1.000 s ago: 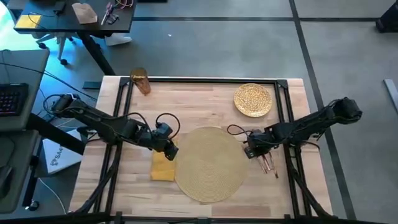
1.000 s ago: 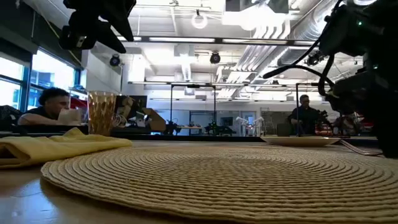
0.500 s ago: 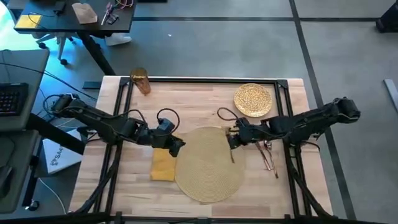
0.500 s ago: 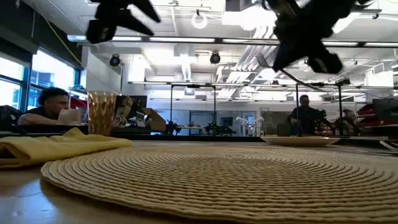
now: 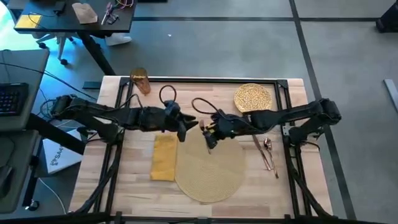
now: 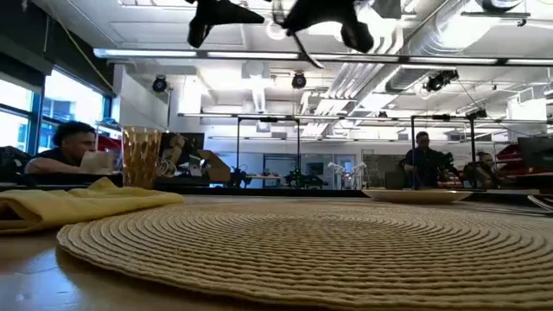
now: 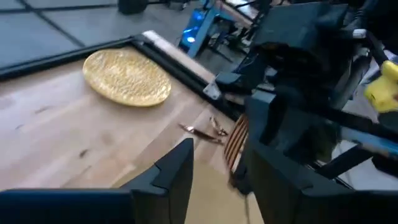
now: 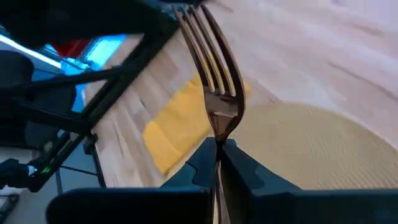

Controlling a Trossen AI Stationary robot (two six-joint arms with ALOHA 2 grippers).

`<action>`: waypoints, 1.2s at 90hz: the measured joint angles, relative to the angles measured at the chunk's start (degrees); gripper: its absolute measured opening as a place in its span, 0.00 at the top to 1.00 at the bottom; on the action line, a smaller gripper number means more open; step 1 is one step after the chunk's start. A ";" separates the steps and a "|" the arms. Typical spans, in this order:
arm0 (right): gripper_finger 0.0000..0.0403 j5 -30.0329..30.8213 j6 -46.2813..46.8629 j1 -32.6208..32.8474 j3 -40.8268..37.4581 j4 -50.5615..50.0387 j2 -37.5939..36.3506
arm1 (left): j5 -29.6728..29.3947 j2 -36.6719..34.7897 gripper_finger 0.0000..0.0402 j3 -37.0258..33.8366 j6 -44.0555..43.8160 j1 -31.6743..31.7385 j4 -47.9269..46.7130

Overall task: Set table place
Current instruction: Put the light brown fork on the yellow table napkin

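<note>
Right fingers (image 5: 208, 131) clench the fork (image 8: 214, 87), tines ahead, toward the napkin (image 5: 164, 157) just beyond; left fingers (image 5: 188, 126) gape released opposite, likely to receive it.

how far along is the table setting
Early. Done: the round tan woven placemat lies centred, the folded yellow napkin beside it. In hand: the right gripper holds the copper fork above the placemat's far edge, facing the left gripper. Left: the gold speckled plate, amber cup and remaining copper cutlery sit off the placemat.
</note>
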 joint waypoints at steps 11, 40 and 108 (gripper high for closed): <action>1.00 -0.22 -2.00 -0.86 3.99 -0.59 2.30 | 0.79 0.02 0.61 0.00 -0.19 0.29 -0.81; 1.00 -0.79 -3.08 -1.97 5.77 -0.48 2.92 | -2.34 0.76 0.72 -0.02 -0.66 0.26 -1.68; 0.73 -6.22 -2.30 -3.50 5.77 -10.56 0.27 | 12.04 -2.10 1.00 4.31 -3.13 0.27 -25.78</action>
